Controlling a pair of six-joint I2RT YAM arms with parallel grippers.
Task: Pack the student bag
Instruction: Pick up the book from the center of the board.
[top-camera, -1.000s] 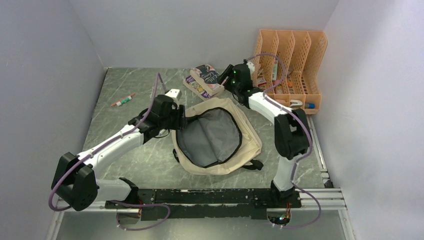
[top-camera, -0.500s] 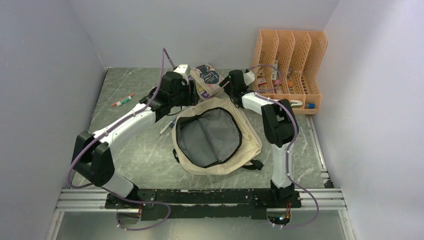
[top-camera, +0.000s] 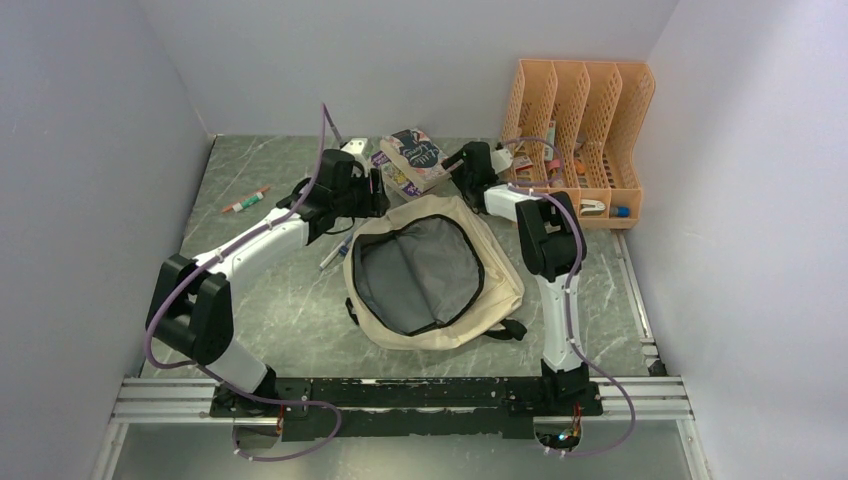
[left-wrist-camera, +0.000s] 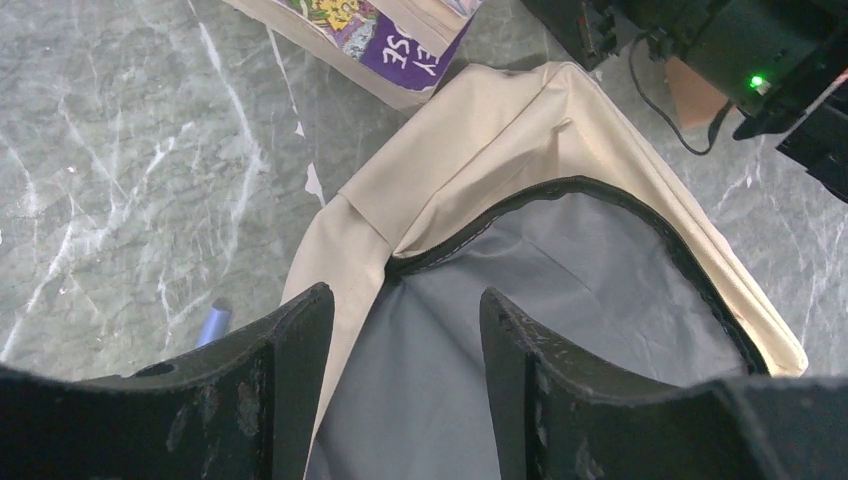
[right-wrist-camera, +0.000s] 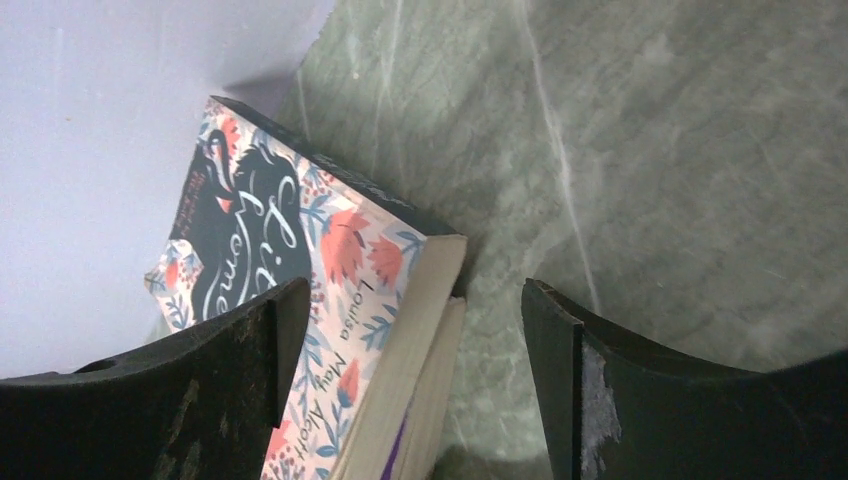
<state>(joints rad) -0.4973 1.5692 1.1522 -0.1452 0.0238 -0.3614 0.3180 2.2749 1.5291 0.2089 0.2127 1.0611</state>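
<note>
student bag (top-camera: 435, 285) lies flat mid-bench: soft cream fabric, rounded outline, main zip open, black zipper edge around smooth grey lining (left-wrist-camera: 560, 330), black straps poking out at the near side
bench (top-camera: 270, 300) is hard grey-green marble-look with pale veins
left hand (left-wrist-camera: 400, 310) hovers over the bag's far-left rim, black fingers apart, nothing clamped
pen (left-wrist-camera: 213, 322) with a bluish end lies on the bench just beside the bag's left edge
right hand (right-wrist-camera: 412, 300) is near the bag's far edge, by the stack of books (top-camera: 410, 160), fingers wide apart, gripping nothing
top book is a paperback (right-wrist-camera: 300, 290) with a floral cover; its page edge sits below the gap between the fingers
orange perforated plastic file organizer (top-camera: 580, 120), upright slots, stands at the far right against the wall
marker (top-camera: 246, 200) lies well apart at far left
</note>
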